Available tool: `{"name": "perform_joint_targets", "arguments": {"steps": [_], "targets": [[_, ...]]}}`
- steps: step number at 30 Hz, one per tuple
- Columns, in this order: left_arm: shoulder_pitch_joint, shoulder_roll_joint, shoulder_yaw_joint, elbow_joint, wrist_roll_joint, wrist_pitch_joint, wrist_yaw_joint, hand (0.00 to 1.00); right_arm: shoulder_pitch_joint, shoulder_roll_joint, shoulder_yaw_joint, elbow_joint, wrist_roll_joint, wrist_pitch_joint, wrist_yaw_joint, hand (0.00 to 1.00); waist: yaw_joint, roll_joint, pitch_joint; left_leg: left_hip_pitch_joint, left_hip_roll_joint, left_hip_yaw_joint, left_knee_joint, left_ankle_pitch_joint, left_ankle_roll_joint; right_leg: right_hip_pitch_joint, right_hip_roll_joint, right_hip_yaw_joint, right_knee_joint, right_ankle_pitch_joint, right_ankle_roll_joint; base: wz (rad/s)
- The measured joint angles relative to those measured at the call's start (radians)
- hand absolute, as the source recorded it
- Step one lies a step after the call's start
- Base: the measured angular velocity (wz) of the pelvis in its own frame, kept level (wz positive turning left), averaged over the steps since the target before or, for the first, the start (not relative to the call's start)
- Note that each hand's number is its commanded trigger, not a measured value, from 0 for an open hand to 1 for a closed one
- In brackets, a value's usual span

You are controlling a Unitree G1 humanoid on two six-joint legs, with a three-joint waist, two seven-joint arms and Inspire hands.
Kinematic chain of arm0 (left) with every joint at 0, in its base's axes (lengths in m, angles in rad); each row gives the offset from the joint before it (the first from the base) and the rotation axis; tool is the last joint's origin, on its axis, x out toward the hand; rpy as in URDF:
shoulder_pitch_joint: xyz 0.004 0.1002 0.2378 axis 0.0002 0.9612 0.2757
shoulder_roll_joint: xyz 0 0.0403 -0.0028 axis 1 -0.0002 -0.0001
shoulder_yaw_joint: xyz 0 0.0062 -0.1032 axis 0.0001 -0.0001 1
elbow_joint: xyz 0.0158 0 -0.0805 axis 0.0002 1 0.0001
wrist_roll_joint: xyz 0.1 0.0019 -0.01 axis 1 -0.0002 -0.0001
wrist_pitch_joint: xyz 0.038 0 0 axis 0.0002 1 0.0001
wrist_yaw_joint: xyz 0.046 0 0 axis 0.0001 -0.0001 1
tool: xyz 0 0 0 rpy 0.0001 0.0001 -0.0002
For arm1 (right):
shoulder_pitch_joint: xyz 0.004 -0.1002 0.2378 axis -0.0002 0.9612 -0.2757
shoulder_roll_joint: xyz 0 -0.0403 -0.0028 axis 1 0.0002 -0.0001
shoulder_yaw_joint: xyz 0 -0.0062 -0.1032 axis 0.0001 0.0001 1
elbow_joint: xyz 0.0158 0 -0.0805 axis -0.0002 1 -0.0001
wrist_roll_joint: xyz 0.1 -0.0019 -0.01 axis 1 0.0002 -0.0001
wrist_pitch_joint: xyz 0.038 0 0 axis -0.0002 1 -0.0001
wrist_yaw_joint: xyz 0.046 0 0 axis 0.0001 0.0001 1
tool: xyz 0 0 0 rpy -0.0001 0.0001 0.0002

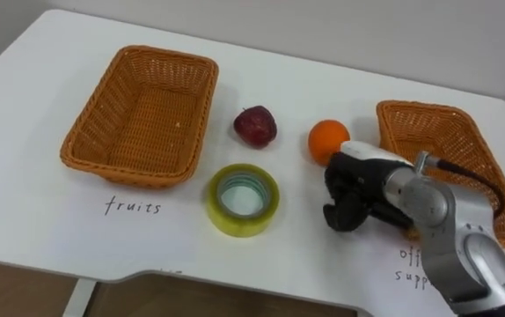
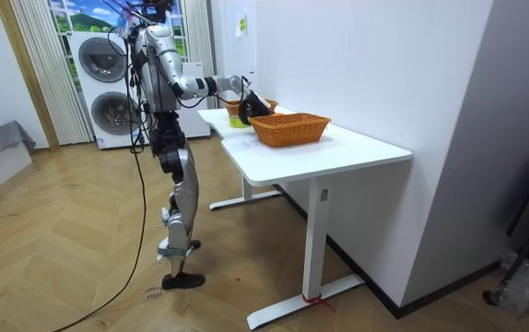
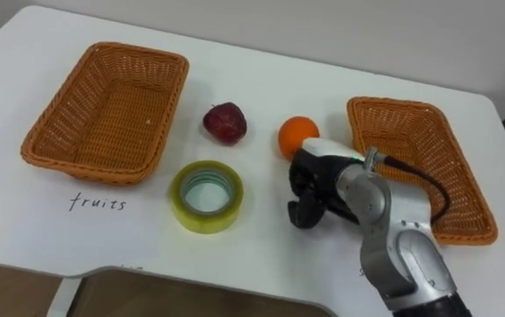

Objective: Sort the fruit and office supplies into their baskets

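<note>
Right hand (image 1: 358,185), fingers curled into an empty claw, poised over the white counter (image 1: 41,220) just beside the round orange fruit (image 1: 328,141); whether they touch cannot be told. The dark red apple (image 1: 255,125) and the yellow-green roll of adhesive tape (image 1: 243,200) lie between 2 rectangular woven wicker baskets. The left basket (image 1: 129,173) has a handwritten fruit label (image 1: 133,207) before it. The arm partly hides the right basket's (image 1: 411,110) label. Both baskets are empty, and all 3 items lie unsorted. Step in hand, by judgement: lift away towards the right basket. The next move calls for raising the shut hand, then opening it at the right basket.
</note>
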Motion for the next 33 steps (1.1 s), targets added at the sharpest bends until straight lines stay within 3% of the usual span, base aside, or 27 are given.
{"name": "perform_joint_targets", "arguments": {"steps": [7, 15, 28, 33], "targets": [[0.016, -0.002, -0.001, -0.014, 0.0, -0.024, 0.003, 0.0, -0.009, -0.018, -0.029, -0.154, 0.093, -0.053, -0.118, 1.0, -0.011, 0.003, 0.0017, -0.002, 0.0, -0.002, -0.005, 0.0, 0.0, -0.001, 0.001, -0.005, -0.004, 0.0, 0.0, 0.0], [0.034, -0.004, 0.001, -0.033, 0.001, -0.026, -0.02, 0.0, -0.009, -0.016, -0.088, -0.226, 0.214, -0.095, -0.236, 1.0, -0.026, 0.009, -0.0042, 0.0, 0.0, -0.009, 0.001, 0.0, 0.0, 0.001, 0.001, -0.006, -0.005, 0.0, 0.0, 0.02], [0.051, -0.016, 0.02, -0.024, 0.002, -0.04, -0.013, 0.0, -0.049, -0.017, -0.177, -0.232, 0.288, -0.108, -0.355, 1.0, -0.031, 0.011, -0.0059, 0.0, -0.001, -0.015, -0.001, 0.0, 0.0, 0.004, 0.001, -0.006, -0.002, 0.0, 0.0, 0.0], [0.05, -0.016, 0.03, -0.022, 0.002, -0.045, -0.023, 0.0, -0.054, -0.025, -0.19, -0.229, 0.293, -0.13, -0.418, 1.0, -0.039, 0.009, -0.0057, 0.001, -0.001, -0.015, 0.0, 0.0, 0.0, 0.004, 0.001, -0.009, -0.004, 0.0, 0.0, 0.01]]}}
